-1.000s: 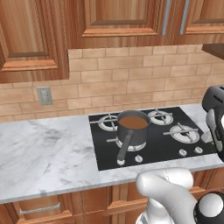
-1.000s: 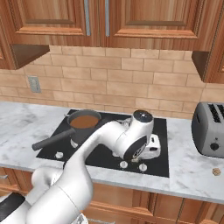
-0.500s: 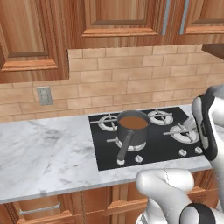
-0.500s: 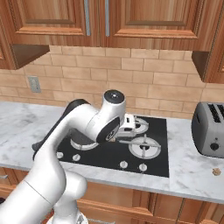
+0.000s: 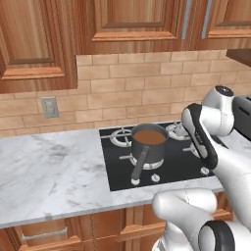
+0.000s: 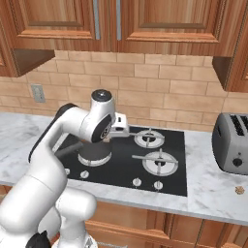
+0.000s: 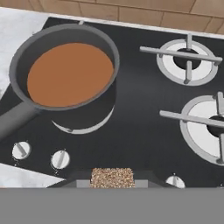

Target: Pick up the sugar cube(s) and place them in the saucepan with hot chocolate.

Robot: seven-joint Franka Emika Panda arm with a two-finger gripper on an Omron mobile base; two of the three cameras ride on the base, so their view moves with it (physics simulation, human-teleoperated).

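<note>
You've got the marble bench (image 5: 54, 166) running under the wooden cabinets (image 5: 132, 22), with the black cooktop (image 5: 166, 169) set into it. Your left base view gives you the clean look at the saucepan (image 5: 148, 144): it sits on a front-left burner, brown liquid inside, long dark handle pointing toward the bench's front edge. In the right base view the arm's elbow covers most of that pan, but you get stuff the left one doesn't show, namely the silver toaster (image 6: 233, 144) at the far right and a small brown speckled cube (image 6: 238, 190) lying on the bench just in front of it, well apart from the cooktop.

The hand view looks down on the cooktop from above: saucepan (image 7: 65, 83) upper left, two bare burners (image 7: 188, 61) on the right, knobs (image 7: 60, 159) along the front edge. Right at the bottom, a sugar cube (image 7: 112, 177), brown and grainy, sits pinched in the claw (image 7: 112, 179), so you're closed on it. The cube is held over bare black glass just beside the pan, not over the hot chocolate.
</note>
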